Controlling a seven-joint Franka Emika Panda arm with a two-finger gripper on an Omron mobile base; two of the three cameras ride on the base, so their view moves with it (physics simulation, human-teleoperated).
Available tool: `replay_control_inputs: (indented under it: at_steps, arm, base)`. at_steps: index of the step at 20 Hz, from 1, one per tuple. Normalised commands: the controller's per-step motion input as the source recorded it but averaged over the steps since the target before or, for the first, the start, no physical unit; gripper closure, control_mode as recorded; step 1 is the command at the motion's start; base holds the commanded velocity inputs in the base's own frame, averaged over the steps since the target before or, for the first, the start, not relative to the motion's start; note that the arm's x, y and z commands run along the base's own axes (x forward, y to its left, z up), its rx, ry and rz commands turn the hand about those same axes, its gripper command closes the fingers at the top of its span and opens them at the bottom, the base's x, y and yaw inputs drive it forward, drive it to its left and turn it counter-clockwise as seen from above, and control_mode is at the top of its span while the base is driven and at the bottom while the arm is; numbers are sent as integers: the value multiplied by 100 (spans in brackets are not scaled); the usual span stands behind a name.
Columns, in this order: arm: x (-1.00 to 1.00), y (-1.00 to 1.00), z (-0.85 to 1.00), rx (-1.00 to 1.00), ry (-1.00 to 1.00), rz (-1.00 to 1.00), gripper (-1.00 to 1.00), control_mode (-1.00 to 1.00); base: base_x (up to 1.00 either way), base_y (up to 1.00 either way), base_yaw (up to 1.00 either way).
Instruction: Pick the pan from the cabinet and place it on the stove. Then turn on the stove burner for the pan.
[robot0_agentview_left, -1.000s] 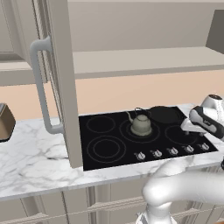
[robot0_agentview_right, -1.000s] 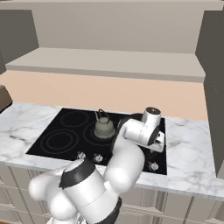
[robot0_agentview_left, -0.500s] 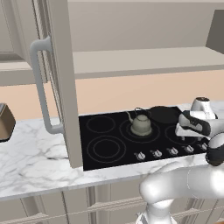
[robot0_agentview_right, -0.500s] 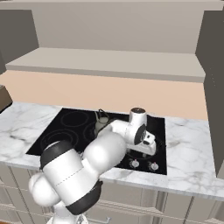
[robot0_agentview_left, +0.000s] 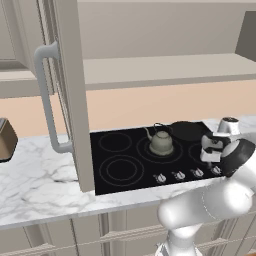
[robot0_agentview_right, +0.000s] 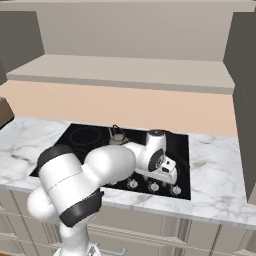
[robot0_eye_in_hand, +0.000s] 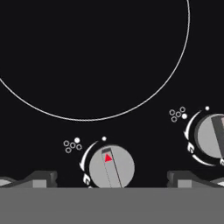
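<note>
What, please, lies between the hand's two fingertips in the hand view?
A silver knob with a red pointer, on the stove, lies between the open hand's tips.

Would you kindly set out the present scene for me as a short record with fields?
pan: on the stove's back right ring
kettle: on the stove, left of the pan
cabinet: door open, shelf bare
pincer: open, above the knob row, one knob between its tips
knob below pincer: red marker pointing up in the hand view
toaster: at the counter's left edge
</note>
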Motion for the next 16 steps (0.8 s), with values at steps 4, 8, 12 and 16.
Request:
replay_control_inputs:
  at_steps: [4,8,12,16]
  arm:
    - [-19,0,-6,0,0,0,-100,-100]
    - [-19,0,-1,0,0,0,-100,-100]
    - [-17,3,0,0,0,0,-100,-100]
    - [-9,29,0,0,0,3,-100,-100]
  base:
    - [0,0,0]
    - [0,0,0]
    - [0,0,0]
    - [0,0,0]
